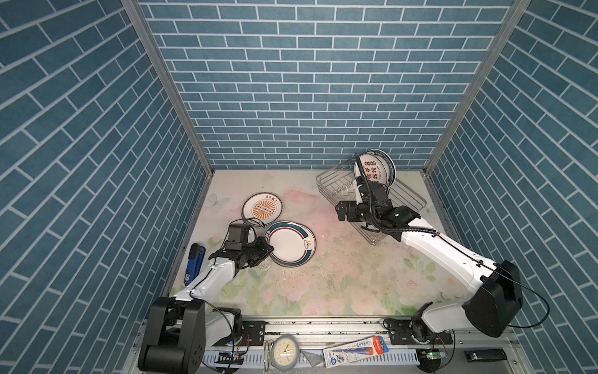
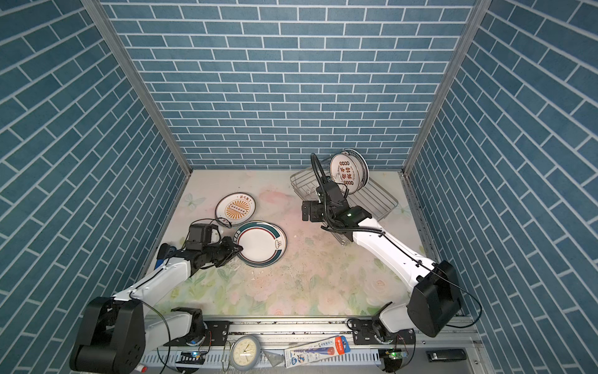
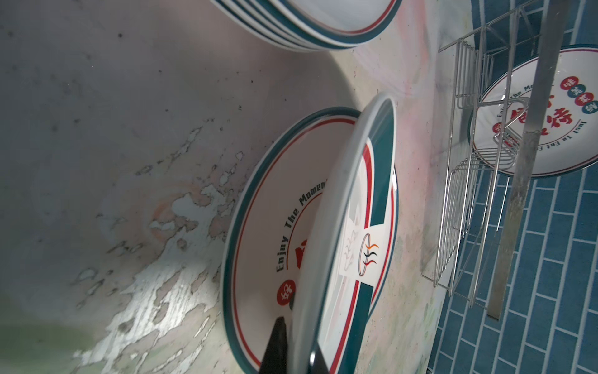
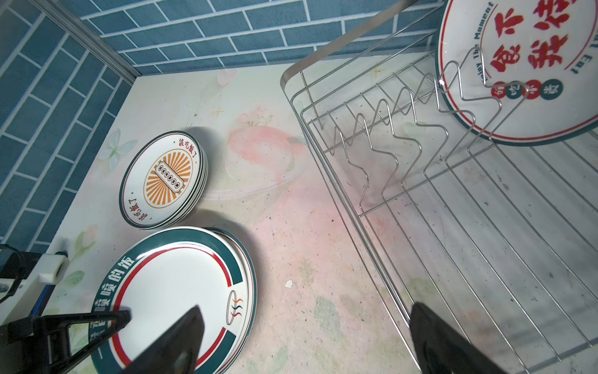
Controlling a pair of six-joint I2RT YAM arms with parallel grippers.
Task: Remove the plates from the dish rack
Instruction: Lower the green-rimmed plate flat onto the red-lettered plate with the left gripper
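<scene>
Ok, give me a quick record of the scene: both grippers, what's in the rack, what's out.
left gripper: shut on the rim of the green-banded plate, which lies tilted on top of the near stack
right gripper: open, empty, at the edge of the dish rack
in rack: red-lettered plate on edge at the far end, more behind it, count unclear
already out: sunburst stack, beside the near stack

Overhead stereo pair (plus wrist close-ups)
</scene>
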